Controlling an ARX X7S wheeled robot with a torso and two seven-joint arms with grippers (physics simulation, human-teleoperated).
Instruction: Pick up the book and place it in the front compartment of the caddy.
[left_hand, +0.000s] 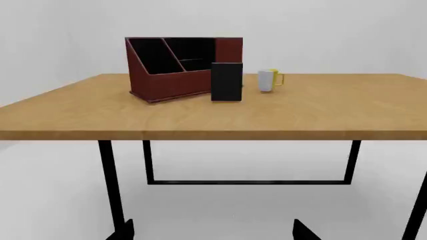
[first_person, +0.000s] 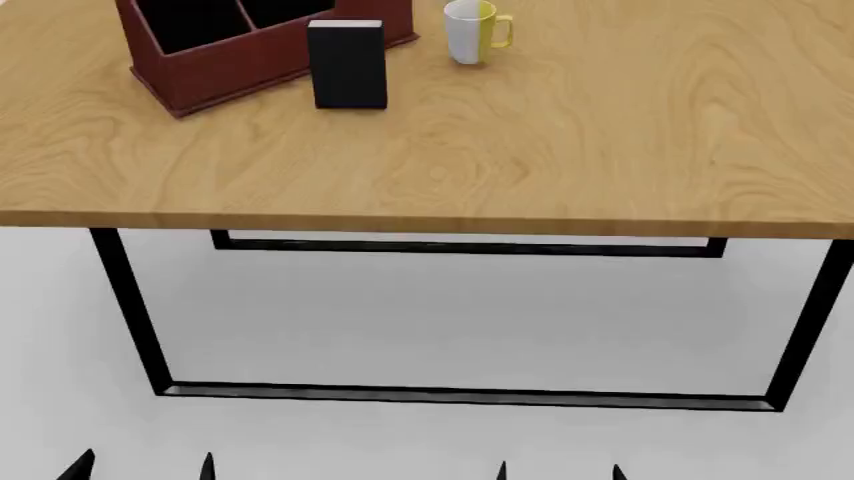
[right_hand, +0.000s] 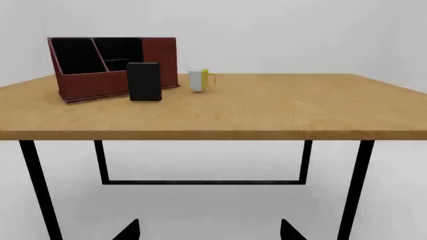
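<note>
Both grippers, left (first_person: 144, 467) and right (first_person: 558, 470), hang low w/ tips spread, nothing held, well short of the table (first_person: 561, 160). On it, L to R: caddy (first_person: 214, 62), book (first_person: 348, 64) upright just beside caddy's front, mug (first_person: 470, 30) near. Book looks rigid, light-ish, smooth covers; pinch across its thickness up top.
</note>
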